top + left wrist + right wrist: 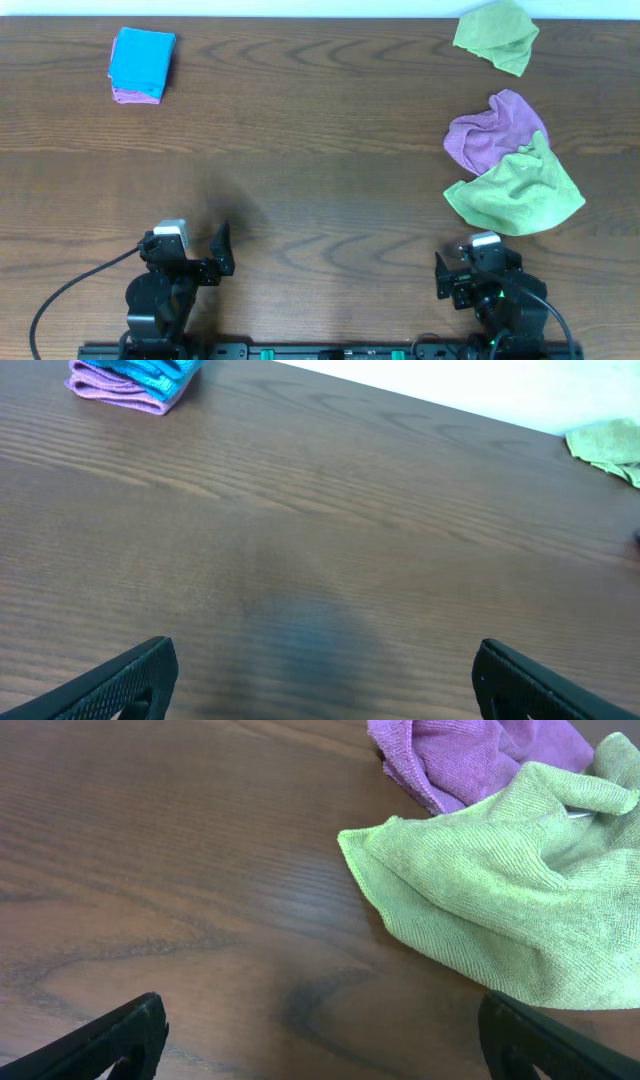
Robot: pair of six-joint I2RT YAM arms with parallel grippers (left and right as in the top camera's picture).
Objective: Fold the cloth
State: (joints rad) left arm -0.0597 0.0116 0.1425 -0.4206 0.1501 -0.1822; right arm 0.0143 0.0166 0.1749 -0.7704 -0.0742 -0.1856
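A crumpled green cloth point(517, 189) lies on the table at the right, overlapping a crumpled purple cloth point(492, 131) behind it. Both show in the right wrist view, green point(500, 900) and purple point(470, 755). Another crumpled green cloth point(498, 35) lies at the far right back and shows in the left wrist view point(608, 445). My right gripper point(320, 1040) is open and empty, just short of the green cloth. My left gripper point(325, 680) is open and empty over bare table at the front left.
A folded stack, blue cloth point(142, 58) on top of a purple one point(132, 96), sits at the back left, also in the left wrist view point(135, 378). The dark wooden table point(300, 150) spans the whole view.
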